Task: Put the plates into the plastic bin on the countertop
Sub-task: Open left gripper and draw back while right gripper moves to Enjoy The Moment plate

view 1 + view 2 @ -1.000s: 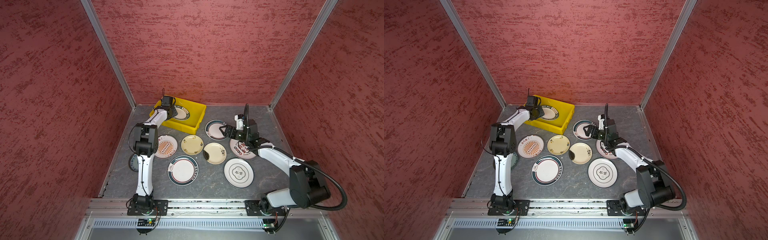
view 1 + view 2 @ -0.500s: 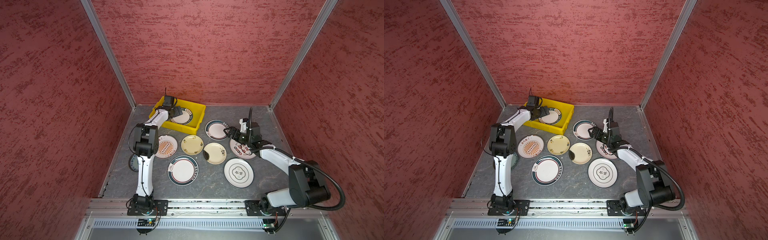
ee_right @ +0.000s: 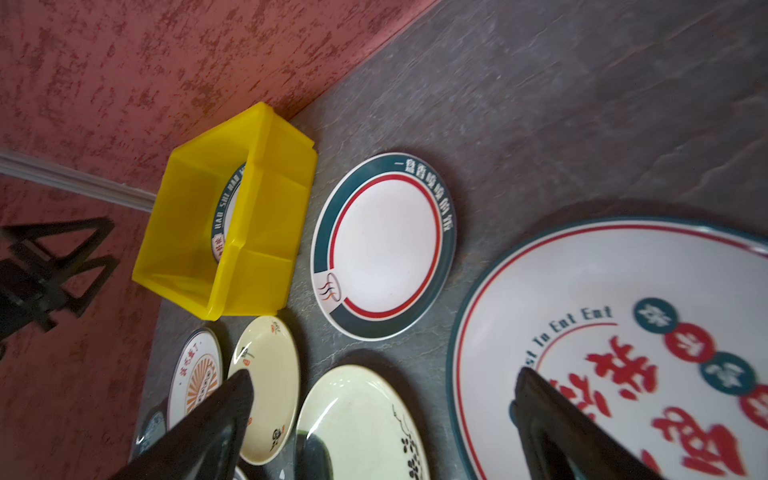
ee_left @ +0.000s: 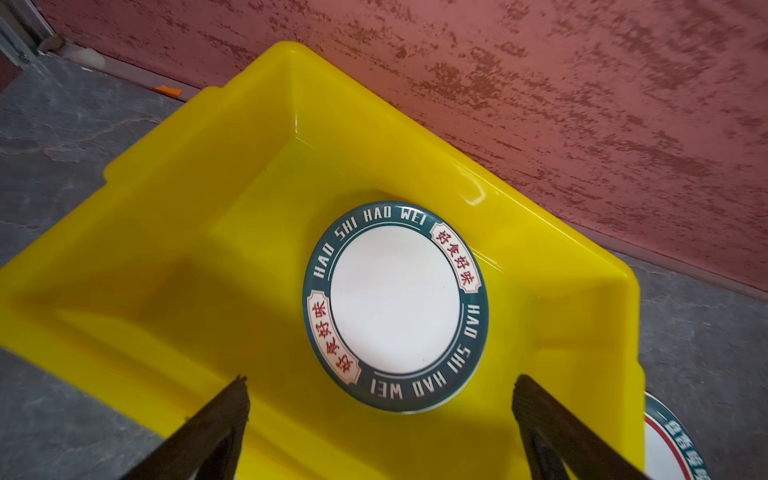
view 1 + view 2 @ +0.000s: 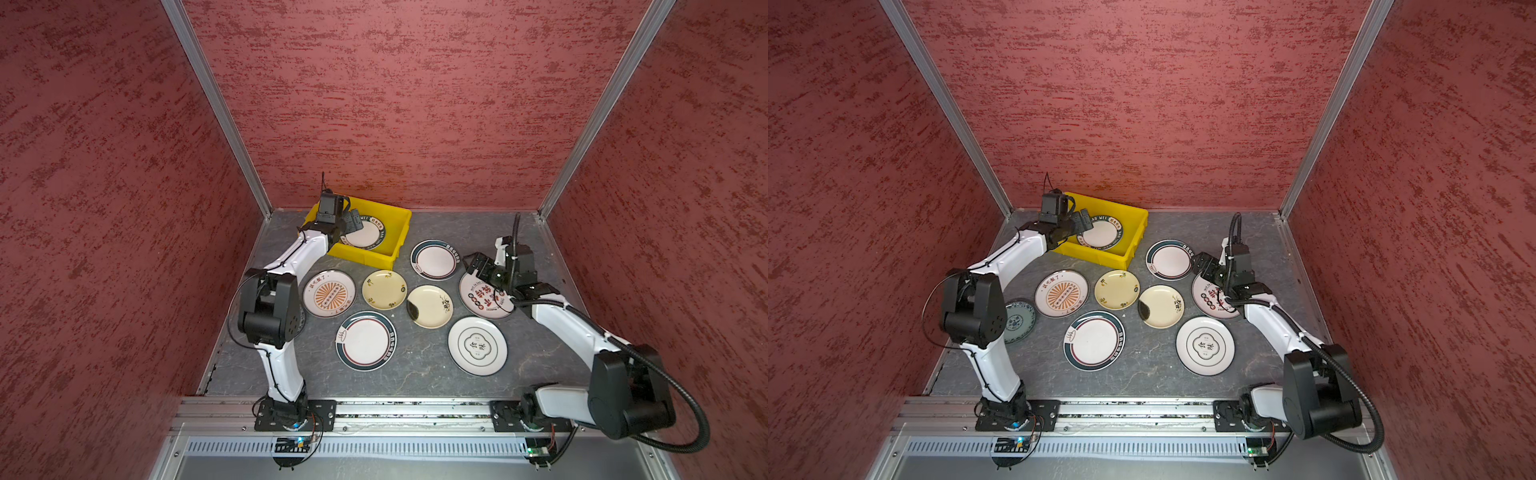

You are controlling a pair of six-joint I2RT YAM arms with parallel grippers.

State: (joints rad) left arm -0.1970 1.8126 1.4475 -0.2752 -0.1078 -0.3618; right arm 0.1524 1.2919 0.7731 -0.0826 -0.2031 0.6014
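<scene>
Red textured walls box in a dark grey counter (image 5: 419, 374). The yellow bin (image 5: 365, 257) sits at the back left, its long axis running across and slightly skewed to the wall. A green-rimmed plate (image 5: 365, 237) lies flat inside it. A second ago the left tool (image 5: 354, 220) gripped that plate; now its jaws are spread and it has let go. The right tool (image 5: 473, 266), wide and empty, hovers at the edge of the red-character plate (image 5: 478, 301). The left elbow half hides the blue plate (image 5: 1017, 322).
</scene>
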